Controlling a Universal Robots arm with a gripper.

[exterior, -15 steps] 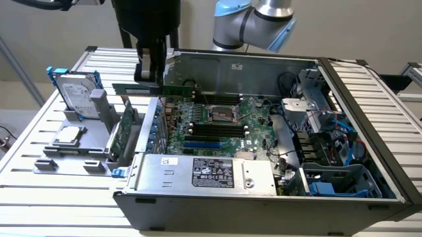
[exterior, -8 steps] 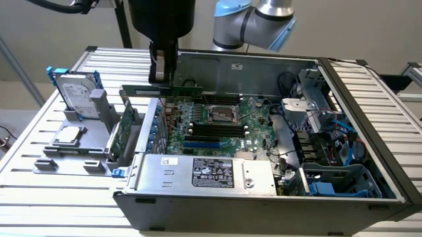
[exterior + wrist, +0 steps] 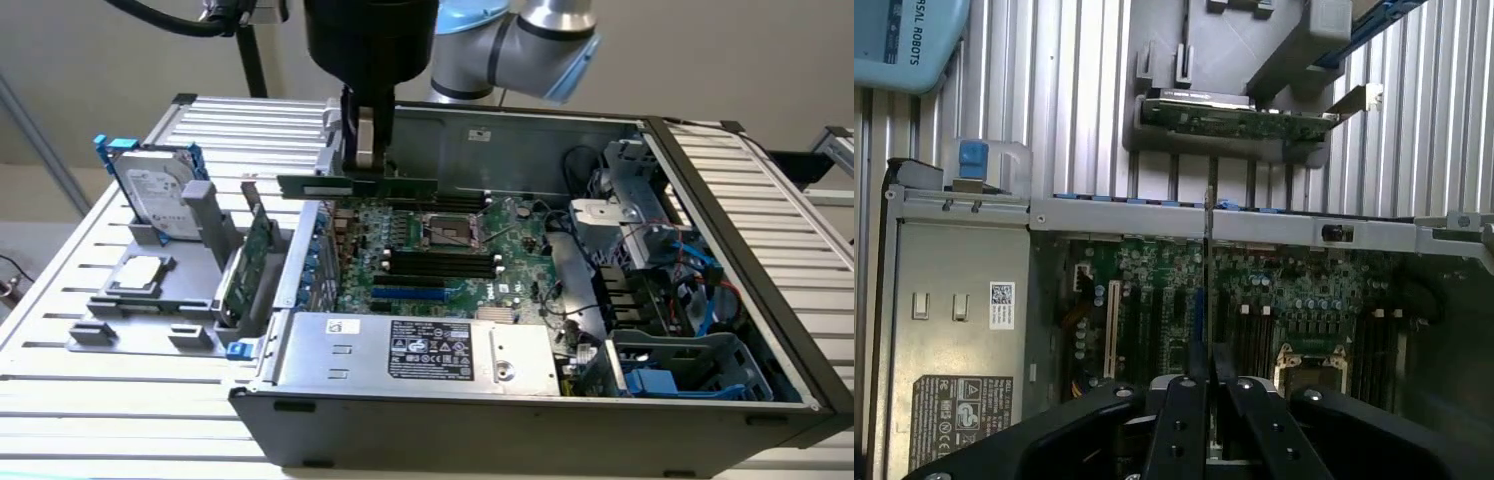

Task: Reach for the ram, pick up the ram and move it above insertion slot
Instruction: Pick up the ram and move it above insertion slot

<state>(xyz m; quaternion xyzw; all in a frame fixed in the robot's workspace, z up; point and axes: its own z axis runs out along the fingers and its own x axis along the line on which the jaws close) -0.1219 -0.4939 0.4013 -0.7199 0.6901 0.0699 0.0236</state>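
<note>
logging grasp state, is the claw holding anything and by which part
The claw holds the ram, pinched on its upper long edge near the middle, the stick hanging level above the motherboard.

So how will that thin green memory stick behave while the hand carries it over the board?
The thin green memory stick hangs level from the hand, so it's probably stiff and light. Pinched near its middle, with both ends free, it may pivot if bumped. Edge-on in the wrist view, it looks thin, likely fragile.

Soft even daylight — dim, shadowed case interior, mild blur
</note>
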